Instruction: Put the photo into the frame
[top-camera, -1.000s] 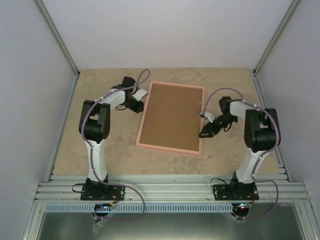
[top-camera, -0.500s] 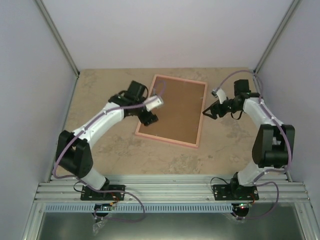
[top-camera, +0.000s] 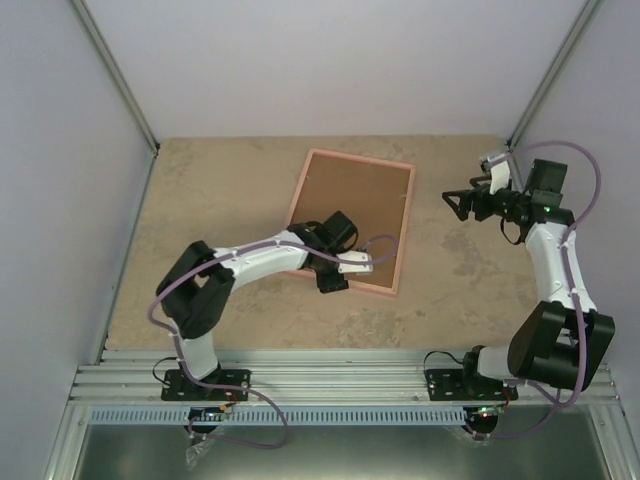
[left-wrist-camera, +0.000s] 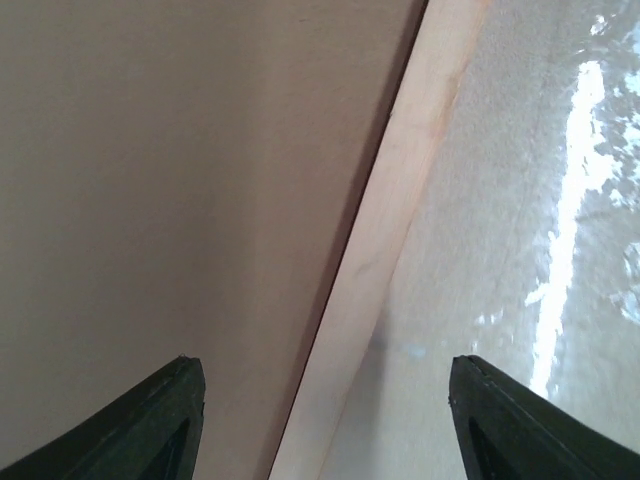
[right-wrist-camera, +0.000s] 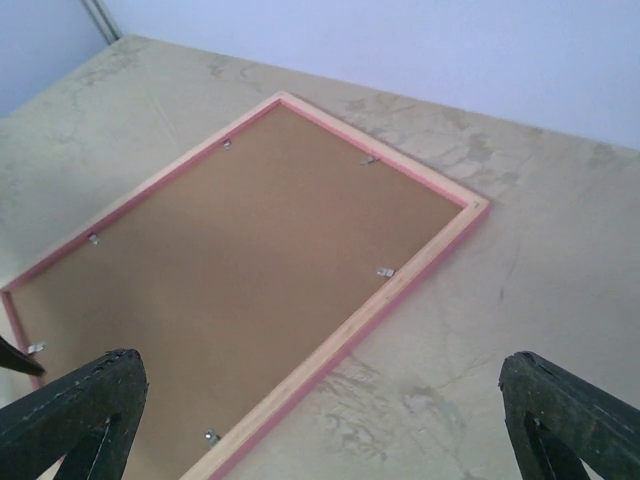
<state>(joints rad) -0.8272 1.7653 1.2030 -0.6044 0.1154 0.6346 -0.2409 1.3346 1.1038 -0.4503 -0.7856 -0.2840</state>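
Left pincer (top-camera: 333, 280) spread, empty, straddling the near rim of the frame (top-camera: 405, 232); contact cannot be told. Right pincer (top-camera: 455, 200) spread wide, empty, raised right of the frame. Frame lies mid-way across the table (top-camera: 200, 200), brown backing board (top-camera: 350, 205) seated inside.

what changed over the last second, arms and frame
The left gripper swung from the frame's far left corner across to its near edge, where its jaws stand open astride the rim. The right gripper left the frame's right edge, opened wide and drew back to the far right. The frame turned slightly clockwise and slid away a little. It still lies flat with the brown backing board up.
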